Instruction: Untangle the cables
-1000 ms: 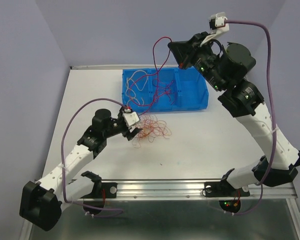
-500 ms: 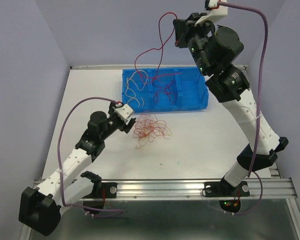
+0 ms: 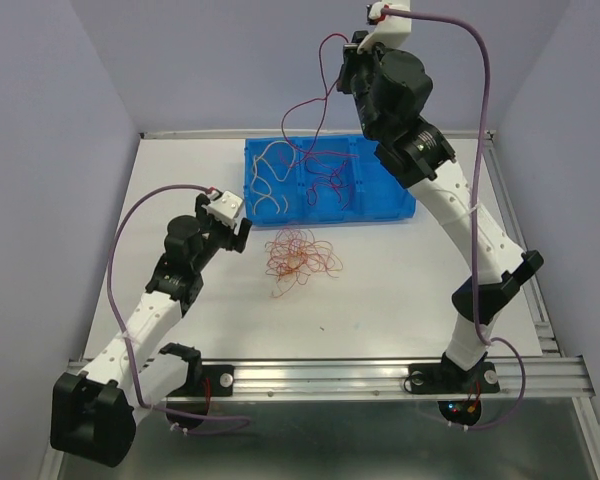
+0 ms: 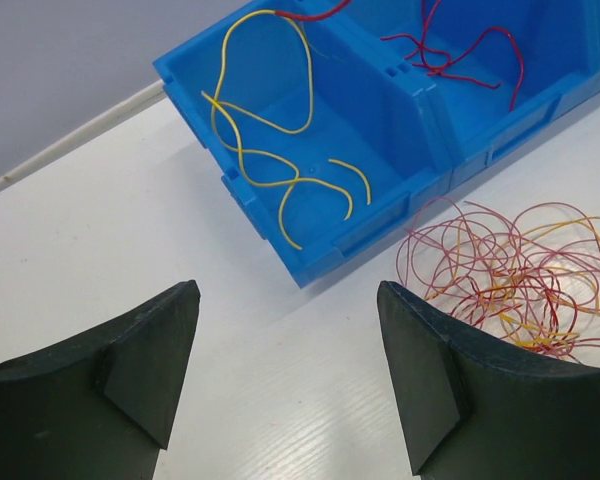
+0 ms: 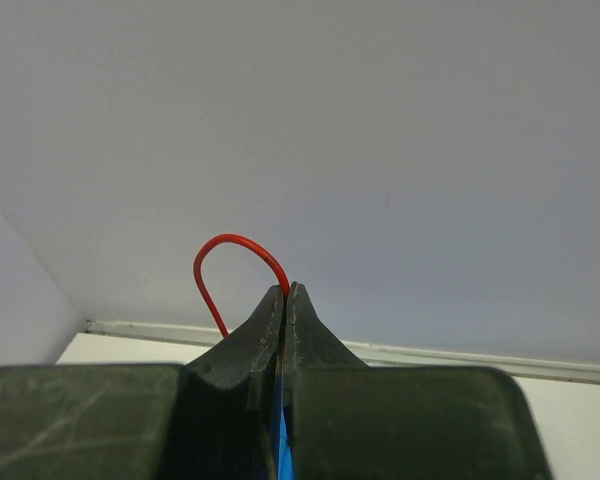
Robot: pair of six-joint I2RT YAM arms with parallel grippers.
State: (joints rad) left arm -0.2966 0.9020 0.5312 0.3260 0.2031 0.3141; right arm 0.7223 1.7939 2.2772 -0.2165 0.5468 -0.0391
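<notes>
Two arms (image 3: 145, 320) (image 3: 460, 215), one blue bin (image 3: 385, 185), one cable tangle (image 3: 300, 258), one raised red cable (image 5: 238, 237).

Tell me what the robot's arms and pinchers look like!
The left arm and right arm are white with chunky black joints. A thick purple cable loops along each. The left gripper and right gripper have dark, wedge-shaped fingers.

Bin (image 4: 280, 215) and tangle (image 4: 500, 270) run off the left wrist view's right edge. The red cable (image 5: 236, 237) vanishes behind the right gripper (image 5: 285, 292).
</notes>
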